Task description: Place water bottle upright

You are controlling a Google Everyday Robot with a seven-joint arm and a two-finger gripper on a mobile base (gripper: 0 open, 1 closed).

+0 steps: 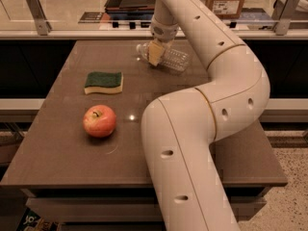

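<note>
Presently the water bottle (pixel 172 59) lies on its side at the far part of the table (pixel 62 146), neck end toward the left. The gripper (pixel 155 53) sits down over that neck end. It is closing its grip on the bottle. Nearer, a green sponge (pixel 103 82) and an apple (pixel 99 121), both well apart from the bottle.

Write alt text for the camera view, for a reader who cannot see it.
The robot's white arm reaches over a brown table, its gripper at the neck end of a clear water bottle lying on its side near the far edge. A green-and-yellow sponge and a red apple sit apart, nearer the camera.
</note>
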